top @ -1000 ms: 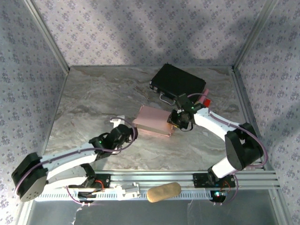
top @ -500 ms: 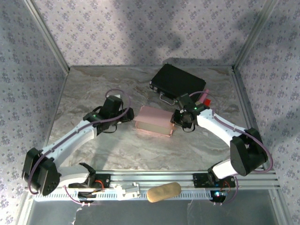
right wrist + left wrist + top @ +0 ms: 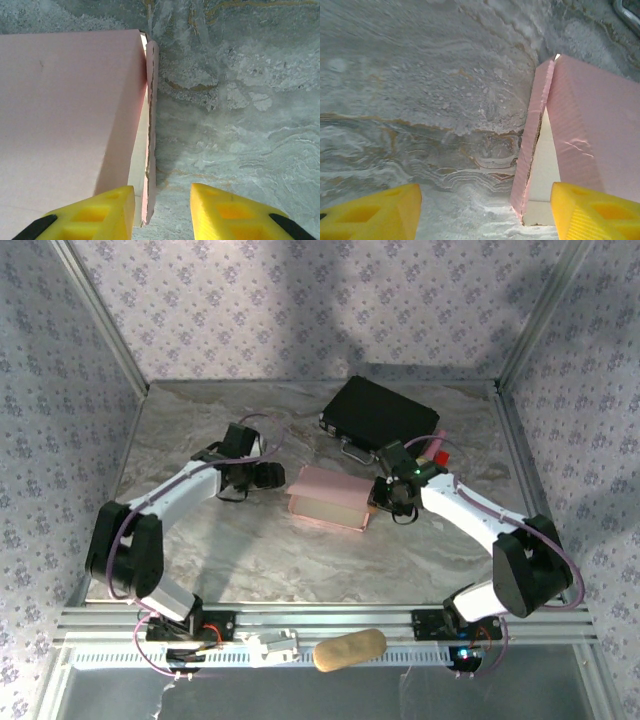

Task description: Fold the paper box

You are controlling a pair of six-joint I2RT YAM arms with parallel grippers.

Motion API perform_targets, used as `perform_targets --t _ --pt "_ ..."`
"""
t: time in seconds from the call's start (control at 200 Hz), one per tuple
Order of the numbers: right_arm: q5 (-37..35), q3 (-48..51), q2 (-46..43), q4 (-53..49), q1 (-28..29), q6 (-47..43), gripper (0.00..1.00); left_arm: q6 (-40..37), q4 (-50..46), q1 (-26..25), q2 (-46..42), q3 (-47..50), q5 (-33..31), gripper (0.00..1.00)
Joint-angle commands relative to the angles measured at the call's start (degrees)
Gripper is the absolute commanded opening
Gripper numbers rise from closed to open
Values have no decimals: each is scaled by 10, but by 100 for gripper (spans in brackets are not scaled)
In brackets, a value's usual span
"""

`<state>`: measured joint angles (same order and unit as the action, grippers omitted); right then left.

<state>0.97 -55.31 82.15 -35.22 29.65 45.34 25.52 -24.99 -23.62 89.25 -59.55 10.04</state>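
Matt pink cardboard paper box (image 3: 328, 497) on smooth marble-patterned table (image 3: 200, 440).

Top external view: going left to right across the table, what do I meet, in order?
left gripper → paper box → right gripper. The black case is left out, because it overlaps the box and the right gripper sideways.

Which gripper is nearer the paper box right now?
Right. The right gripper straddles the right end flap of the paper box, jaws open; the left gripper sits just off its left end, jaws open.
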Motion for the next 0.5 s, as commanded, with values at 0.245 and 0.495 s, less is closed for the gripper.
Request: perform_targets --t 0.245,0.495 --pt "-10 13 -18 -9 -8 -24 36 31 22 4 -72 -4 -37 69" --pt "-15 13 -16 -8 -9 -27 36 -13 -19 1 31 -94 55 68"
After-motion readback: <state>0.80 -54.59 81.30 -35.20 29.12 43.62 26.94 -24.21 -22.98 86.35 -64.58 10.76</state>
